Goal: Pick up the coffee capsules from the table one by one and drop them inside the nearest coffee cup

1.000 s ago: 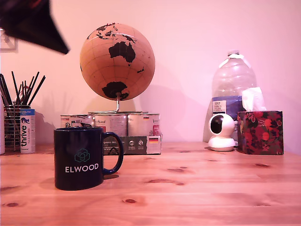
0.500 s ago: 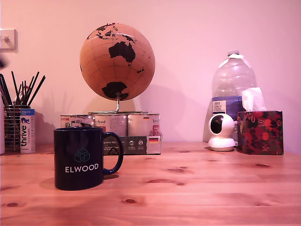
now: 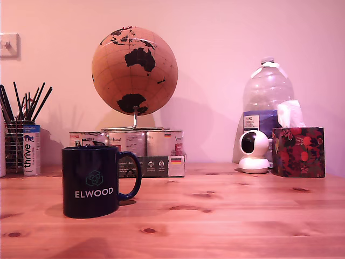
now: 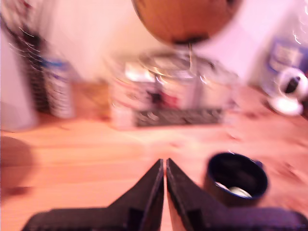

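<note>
The dark navy coffee cup with white "ELWOOD" lettering stands on the pine table at the exterior view's left, handle toward that view's right. The arm does not show in the exterior view. The blurred wrist view looks down on my gripper, whose two black fingers meet at the tips with nothing visible between them. The coffee cup sits just beside the fingers, and a pale capsule lies inside it at the bottom. No capsule is visible on the tabletop.
A cork globe stands on tins and boxes behind the mug. A white "thrive" canister and a pencil holder are at the exterior view's left. A water bottle, small white camera and floral tissue box stand at its right.
A dark part of the arm at the exterior view's top left one second ago has gone out of that view. The mug has not moved.
</note>
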